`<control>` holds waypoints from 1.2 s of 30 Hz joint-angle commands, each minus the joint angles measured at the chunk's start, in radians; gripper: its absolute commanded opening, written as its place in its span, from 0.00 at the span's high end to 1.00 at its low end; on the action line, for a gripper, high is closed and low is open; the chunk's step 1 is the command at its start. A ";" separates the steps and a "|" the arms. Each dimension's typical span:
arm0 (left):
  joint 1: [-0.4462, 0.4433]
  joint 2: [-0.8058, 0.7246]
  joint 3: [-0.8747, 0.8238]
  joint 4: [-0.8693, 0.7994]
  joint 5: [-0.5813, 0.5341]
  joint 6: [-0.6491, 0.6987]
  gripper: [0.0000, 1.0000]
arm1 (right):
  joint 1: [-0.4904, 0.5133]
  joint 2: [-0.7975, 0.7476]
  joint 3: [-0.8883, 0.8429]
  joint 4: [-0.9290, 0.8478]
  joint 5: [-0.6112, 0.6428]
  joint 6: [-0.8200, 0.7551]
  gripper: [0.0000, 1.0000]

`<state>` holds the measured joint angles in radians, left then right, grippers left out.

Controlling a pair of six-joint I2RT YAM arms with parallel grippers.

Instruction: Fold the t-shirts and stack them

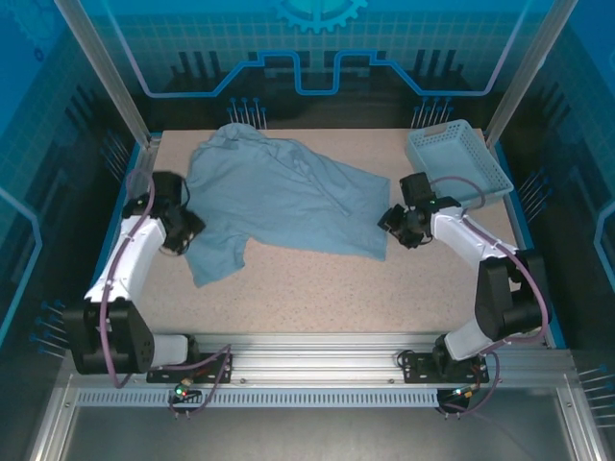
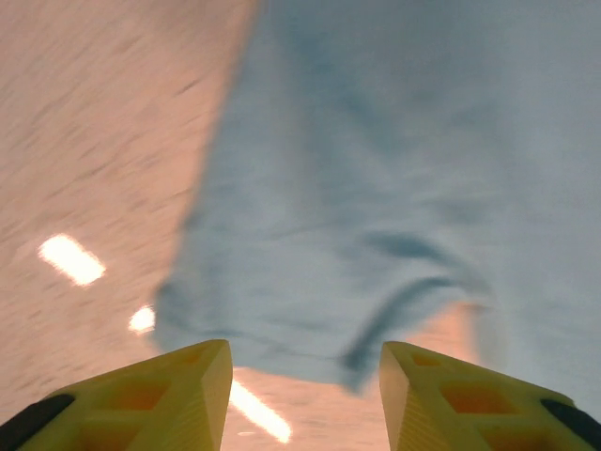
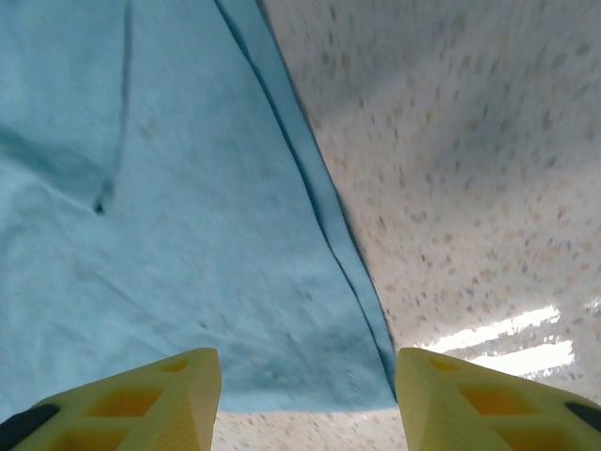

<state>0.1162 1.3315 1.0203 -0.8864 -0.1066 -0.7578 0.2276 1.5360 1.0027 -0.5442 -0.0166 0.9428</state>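
Centrally on the speckled table lies a rumpled t-shirt, a mesh basket sits at the far right corner, and the left gripper and right gripper, just beside the shirt's opposite edges, have their fingers apart, clasping nothing.

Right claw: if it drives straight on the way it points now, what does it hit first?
The t-shirt: its hemmed corner lies just ahead of the open right claw. Probably cloth first, table under it; depth unclear.
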 commanded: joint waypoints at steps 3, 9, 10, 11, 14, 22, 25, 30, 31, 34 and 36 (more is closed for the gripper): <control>0.068 0.067 -0.140 0.014 0.077 0.002 0.51 | 0.022 -0.041 -0.088 0.067 -0.072 0.002 0.45; 0.071 0.167 -0.140 0.088 0.106 -0.005 0.47 | 0.025 -0.047 -0.093 0.034 -0.078 -0.004 0.44; 0.071 0.194 -0.131 0.081 0.104 0.002 0.48 | 0.024 -0.047 -0.090 0.025 -0.076 -0.005 0.44; 0.071 0.214 -0.126 0.078 0.104 0.007 0.48 | 0.026 -0.047 -0.089 0.017 -0.073 -0.004 0.44; 0.072 0.257 -0.142 0.090 0.114 0.010 0.52 | 0.026 -0.054 -0.084 0.000 -0.061 0.006 0.44; 0.068 0.292 -0.215 0.182 0.100 0.001 1.00 | 0.034 0.017 -0.044 -0.034 -0.056 0.037 0.43; 0.068 0.255 -0.211 0.181 0.067 0.000 1.00 | 0.048 0.062 -0.039 -0.008 -0.063 0.064 0.45; 0.068 0.201 -0.182 0.147 0.035 0.012 1.00 | 0.063 0.142 -0.038 0.020 -0.075 0.128 0.51; 0.068 0.192 -0.174 0.142 0.038 0.014 1.00 | 0.062 0.154 -0.036 0.012 -0.068 0.137 0.52; 0.068 0.171 -0.148 0.124 0.043 0.017 1.00 | 0.065 0.147 -0.042 -0.014 -0.032 0.154 0.56; 0.069 0.160 -0.130 0.112 0.041 0.019 1.00 | 0.066 0.118 -0.060 -0.008 -0.011 0.160 0.59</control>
<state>0.1802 1.5253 0.8509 -0.7475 -0.0425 -0.7574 0.2821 1.6814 0.9482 -0.5297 -0.0605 1.0664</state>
